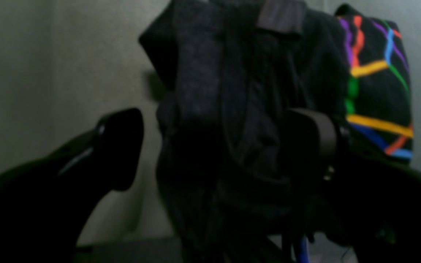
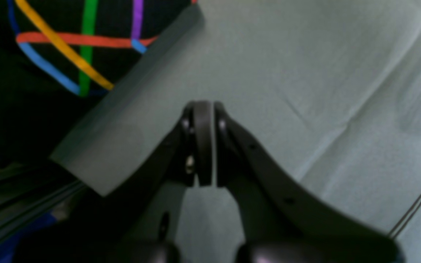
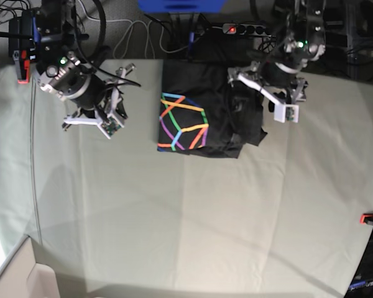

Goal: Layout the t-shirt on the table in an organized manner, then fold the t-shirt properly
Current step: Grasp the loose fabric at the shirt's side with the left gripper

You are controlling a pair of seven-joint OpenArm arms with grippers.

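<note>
T-shirt lies bunched on the table, directly under the left claw, whose jaws stand released astride its folds; the clenched, empty right claw hovers well apart.

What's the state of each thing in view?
t-shirt: bunched and partly folded, print up, on the table's far side
table: cloth creased
left claw: open, astride the shirt's dark fabric
right claw: shut, empty, off the shirt
</note>
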